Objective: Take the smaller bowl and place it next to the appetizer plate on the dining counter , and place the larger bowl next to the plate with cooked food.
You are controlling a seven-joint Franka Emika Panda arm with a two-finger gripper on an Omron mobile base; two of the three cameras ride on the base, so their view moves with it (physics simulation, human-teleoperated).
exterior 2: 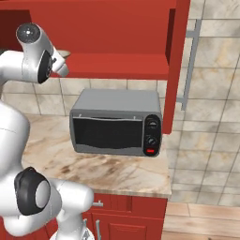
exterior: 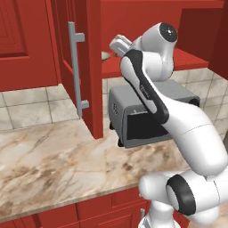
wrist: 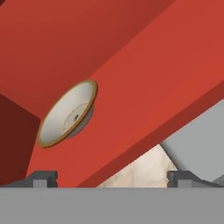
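A: Where does the smaller bowl (wrist: 68, 114) sit?

B: On the red cabinet shelf (wrist: 144, 100) above the toaster oven (exterior 2: 116, 123), its beige rim facing the hand camera.

A: And the end effector (wrist: 113, 178)?

B: Raised to shelf height, jaws spread wide and holding nothing, fingertips (wrist: 43, 178) apart from the bowl, likely lined up for a reach onto the shelf.

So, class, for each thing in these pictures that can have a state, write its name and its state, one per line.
cabinet door: swung open.
smaller bowl: upright on the cabinet shelf, not held.
toaster oven: door shut, standing on the counter.
gripper: open, empty, short of the bowl.
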